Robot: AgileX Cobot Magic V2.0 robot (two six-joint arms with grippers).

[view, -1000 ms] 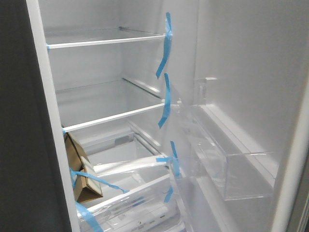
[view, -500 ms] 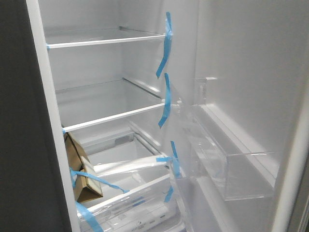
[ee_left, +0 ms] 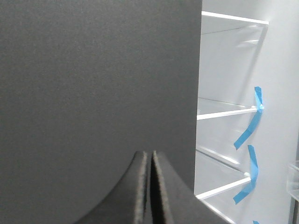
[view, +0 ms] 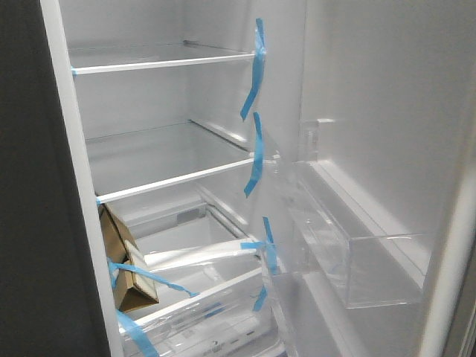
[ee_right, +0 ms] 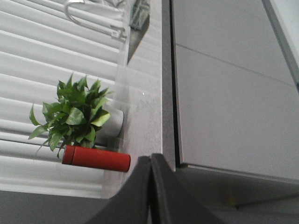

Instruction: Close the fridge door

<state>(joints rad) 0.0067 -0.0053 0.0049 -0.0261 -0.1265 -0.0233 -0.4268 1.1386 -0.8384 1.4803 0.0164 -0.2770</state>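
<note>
Fridge door: stands open at the right of the front view, white inner lining facing the compartment, plain and smooth in its upper part. One clear plastic shelf bin is fixed to the lining low down; a pale edge runs down the door's far right side.

Fridge interior: white walls, glass shelves with white front trims, strips of blue tape hanging along the shelf ends beside the door. A brown cardboard carton is taped in at the lower left, above clear drawers.

Dark grey panel: matte, fills most of the left wrist view; its straight vertical edge borders the open compartment.

Left fingers: pressed together, holding nothing, close before the dark panel.

Right fingers: pressed together, empty, near a pale grey cabinet front. Beside it, a grey counter carries a green potted plant and a red cylinder standing just beside the plant.
</note>
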